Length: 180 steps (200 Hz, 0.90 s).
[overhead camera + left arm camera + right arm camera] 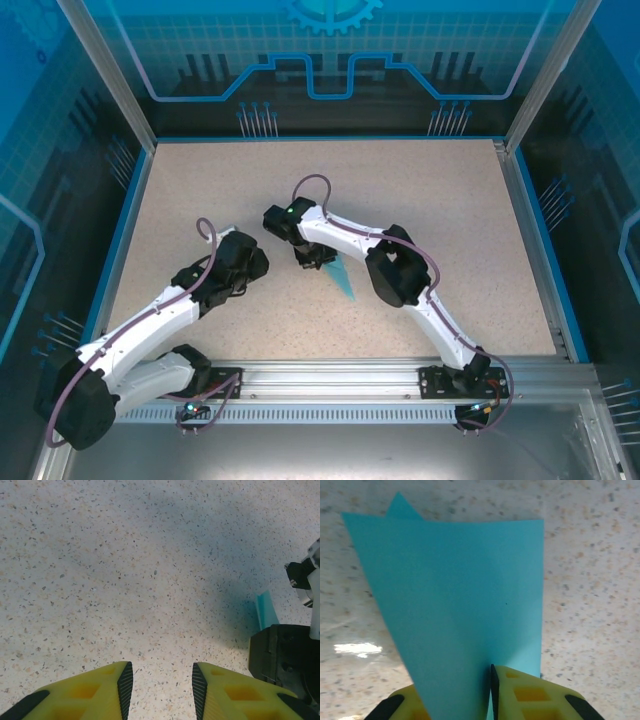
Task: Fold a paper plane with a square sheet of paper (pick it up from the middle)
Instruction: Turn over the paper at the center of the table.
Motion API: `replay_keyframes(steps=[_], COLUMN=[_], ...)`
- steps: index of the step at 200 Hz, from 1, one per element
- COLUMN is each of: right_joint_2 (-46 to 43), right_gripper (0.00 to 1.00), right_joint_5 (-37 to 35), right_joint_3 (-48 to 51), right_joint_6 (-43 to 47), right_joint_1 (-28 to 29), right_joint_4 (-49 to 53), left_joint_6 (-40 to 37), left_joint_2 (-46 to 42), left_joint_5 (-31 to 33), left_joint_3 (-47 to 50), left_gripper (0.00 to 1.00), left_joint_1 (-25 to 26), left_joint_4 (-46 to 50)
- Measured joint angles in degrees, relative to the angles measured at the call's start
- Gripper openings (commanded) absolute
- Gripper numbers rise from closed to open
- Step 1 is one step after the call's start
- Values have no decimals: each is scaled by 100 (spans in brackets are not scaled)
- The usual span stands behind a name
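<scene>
Mid-frame, right fingers (496,685) stand part open around the plane (342,280); left fingers (125,680), just left of them, stand apart and empty; bare desk (420,190) spreads to the blue edges (120,250).

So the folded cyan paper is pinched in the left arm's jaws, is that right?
No. The folded cyan paper is between the part-open jaws of the right gripper, as the right wrist view shows. The left gripper is open, with nothing between its jaws.
</scene>
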<state>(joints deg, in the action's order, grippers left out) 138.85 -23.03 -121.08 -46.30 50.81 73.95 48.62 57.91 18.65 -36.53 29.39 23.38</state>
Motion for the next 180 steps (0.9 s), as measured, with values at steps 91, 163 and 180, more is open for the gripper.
replay_keyframes(steps=[91, 163, 180], right_joint_2=[256, -1582, -2549], right_gripper=[23, 54, 60], right_joint_5=[299, 1158, 1502], right_joint_3=[-236, 1823, 2627], right_joint_6=[-404, 35, 122], right_joint_1=[-341, -417, -546], right_joint_4=[-249, -1812, -2441], left_joint_6=[20, 4, -7], left_joint_2=[153, 481, 649], left_joint_5=[-52, -201, -271], left_joint_3=[0, -15, -74], left_gripper=[41, 44, 44], left_joint_1=[-4, -11, -15], left_joint_4=[15, 39, 35])
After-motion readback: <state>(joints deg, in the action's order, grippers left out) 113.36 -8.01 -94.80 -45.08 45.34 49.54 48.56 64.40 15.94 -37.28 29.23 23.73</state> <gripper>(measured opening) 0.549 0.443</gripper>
